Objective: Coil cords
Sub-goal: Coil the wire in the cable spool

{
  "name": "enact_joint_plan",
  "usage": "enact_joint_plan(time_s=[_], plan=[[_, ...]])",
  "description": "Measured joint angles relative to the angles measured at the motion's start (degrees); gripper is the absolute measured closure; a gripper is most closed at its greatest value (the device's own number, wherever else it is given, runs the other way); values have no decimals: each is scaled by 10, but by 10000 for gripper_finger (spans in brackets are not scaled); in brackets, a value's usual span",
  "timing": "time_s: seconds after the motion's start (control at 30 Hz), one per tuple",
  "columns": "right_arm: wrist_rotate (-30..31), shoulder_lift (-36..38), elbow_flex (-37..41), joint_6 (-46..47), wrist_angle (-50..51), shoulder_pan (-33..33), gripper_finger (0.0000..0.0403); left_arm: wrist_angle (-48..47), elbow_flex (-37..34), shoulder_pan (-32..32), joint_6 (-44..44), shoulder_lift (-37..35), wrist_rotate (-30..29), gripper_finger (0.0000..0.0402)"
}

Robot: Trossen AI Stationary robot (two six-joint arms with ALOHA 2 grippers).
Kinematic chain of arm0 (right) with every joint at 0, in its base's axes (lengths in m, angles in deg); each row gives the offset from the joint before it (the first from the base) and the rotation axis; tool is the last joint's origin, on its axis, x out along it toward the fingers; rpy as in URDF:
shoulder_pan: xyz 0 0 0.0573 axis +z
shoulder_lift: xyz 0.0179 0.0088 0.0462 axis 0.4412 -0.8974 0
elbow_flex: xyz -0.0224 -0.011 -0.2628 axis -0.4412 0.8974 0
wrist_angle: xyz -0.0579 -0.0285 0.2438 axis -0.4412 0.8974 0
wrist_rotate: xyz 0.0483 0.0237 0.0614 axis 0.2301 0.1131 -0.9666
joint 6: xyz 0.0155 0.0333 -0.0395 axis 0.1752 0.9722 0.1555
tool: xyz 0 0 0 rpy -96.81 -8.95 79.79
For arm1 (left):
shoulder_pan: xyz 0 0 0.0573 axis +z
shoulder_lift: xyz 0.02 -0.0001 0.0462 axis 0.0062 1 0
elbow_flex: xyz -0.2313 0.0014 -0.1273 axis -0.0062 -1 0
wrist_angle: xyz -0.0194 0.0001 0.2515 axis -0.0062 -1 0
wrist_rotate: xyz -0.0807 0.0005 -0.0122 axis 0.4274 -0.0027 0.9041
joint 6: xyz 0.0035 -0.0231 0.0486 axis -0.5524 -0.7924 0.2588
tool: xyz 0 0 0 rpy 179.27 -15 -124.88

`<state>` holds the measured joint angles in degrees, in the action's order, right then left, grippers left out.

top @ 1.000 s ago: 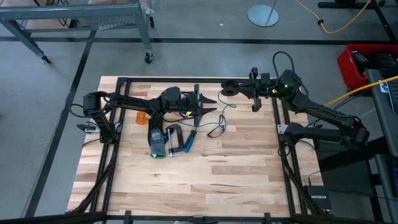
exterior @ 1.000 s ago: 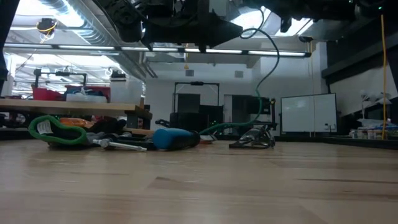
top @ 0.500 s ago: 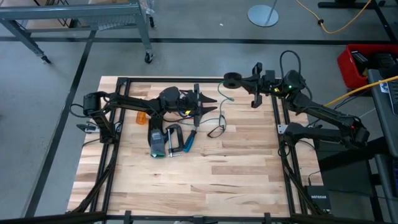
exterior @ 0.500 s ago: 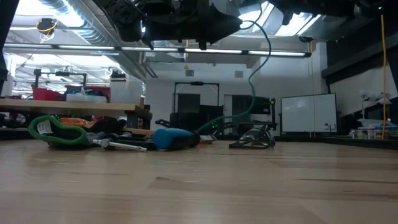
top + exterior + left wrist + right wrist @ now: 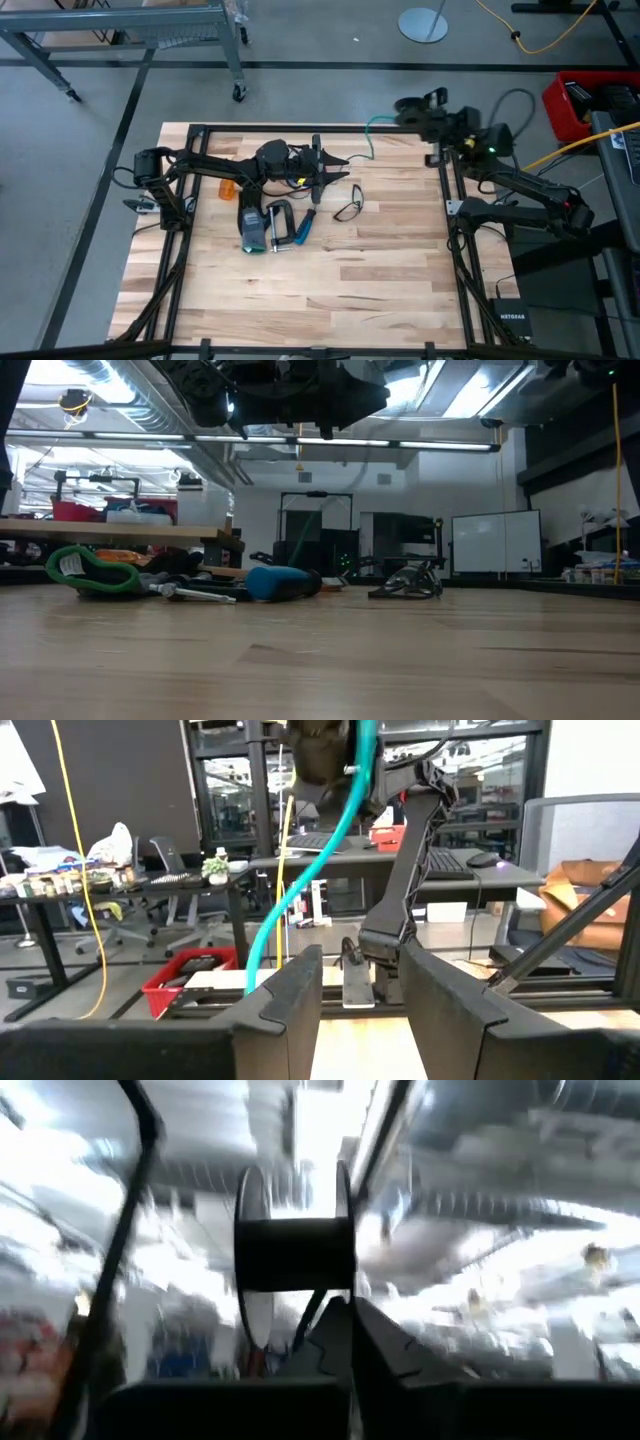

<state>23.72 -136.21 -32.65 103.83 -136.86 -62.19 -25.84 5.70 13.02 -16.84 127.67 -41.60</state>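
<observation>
Right gripper [image 5: 422, 112] is up in the air over the far right corner of the table [image 5: 400, 270], and its jaws are shut tight. In its own wrist view a black spool [image 5: 295, 1252] sits just ahead of the closed fingertips, so I judge that I am holding the spool. I cannot see exactly how it is gripped.

The teal cord [image 5: 368, 140] runs from that raised gripper down toward my left gripper [image 5: 322, 172], which hovers well above the tools at the far middle of the table. The left jaws stand part open with nothing between them. In the left wrist view the cord drops past the outside of one finger, not through the gap.

A pair of black-framed glasses [image 5: 347, 208] lies on the wood, just beside the tools.

The cord looks thin, light and limp. I expect it to sag, swing and slip through a loose pinch, and it will not hold a bend unaided. It needs a light pinch on the hanging stretch near the left gripper, to keep it taut while it winds.
</observation>
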Motion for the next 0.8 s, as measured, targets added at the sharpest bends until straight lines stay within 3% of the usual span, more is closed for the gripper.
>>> enact_joint_plan(time_s=[0.1, 0.4, 0.8], plan=[[-7, 5, 0, 82, -47, 0, 402, -3, 0, 0, 11, 0, 0, 275], [-36, 19, 0, 335, -49, 0, 402, -40, 0, 0, 49, 0, 0, 275], [-25, 16, 0, 347, -39, 0, 402, -74, 0, 0, 68, 0, 0, 275]])
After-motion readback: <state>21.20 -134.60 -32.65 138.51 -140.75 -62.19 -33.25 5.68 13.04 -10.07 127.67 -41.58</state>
